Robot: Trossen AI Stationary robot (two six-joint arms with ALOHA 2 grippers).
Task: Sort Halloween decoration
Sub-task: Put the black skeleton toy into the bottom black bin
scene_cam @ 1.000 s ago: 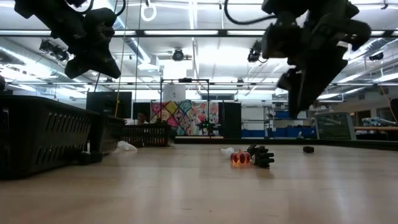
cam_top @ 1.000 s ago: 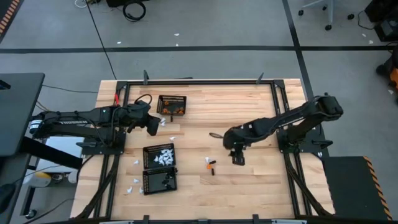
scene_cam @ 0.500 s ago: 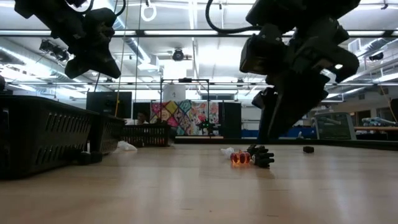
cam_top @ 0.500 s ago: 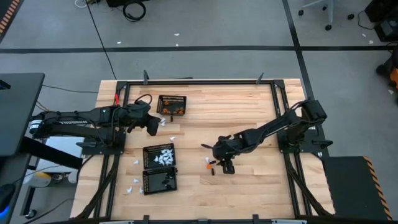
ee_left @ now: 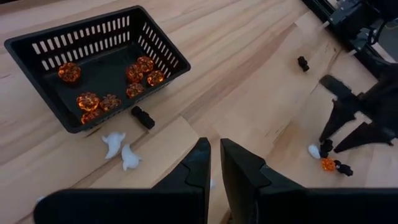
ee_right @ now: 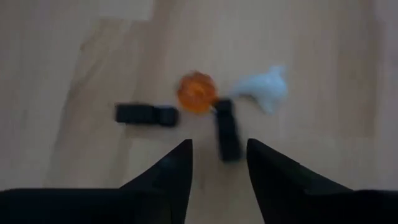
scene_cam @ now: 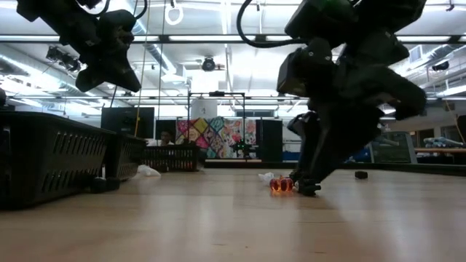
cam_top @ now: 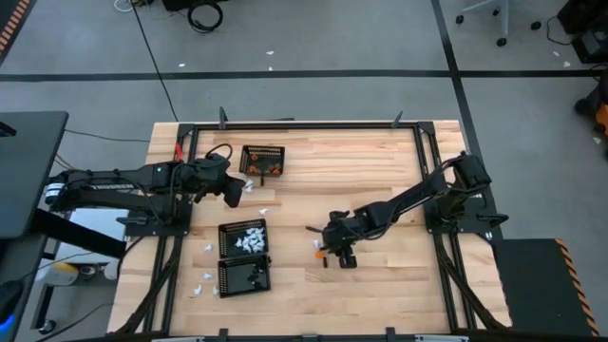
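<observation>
The right gripper (ee_right: 217,163) hung low over the middle of the bench (cam_top: 380,161), just above a small group of decoration pieces. Its fingers (ee_right: 171,171) stood apart with a gap between them and held nothing. Just ahead of the tips lay an orange piece (ee_right: 196,93), a white piece (ee_right: 264,90) beside it, and two black pieces (ee_right: 146,114), one of them (ee_right: 227,129) pointing toward the gap. In the low view the orange piece sat on the wood next to the gripper's tip.

The left gripper (ee_left: 214,163) waited above the left part of the bench, near a basket of orange pieces (ee_left: 93,68). Its fingers were almost together, only a thin slit between them, and nothing was in them. Two white pieces (ee_left: 121,150) and a black piece (ee_left: 143,117) lay just outside that basket. Two more baskets (cam_top: 243,255) stood on the near left, one holding white pieces.
</observation>
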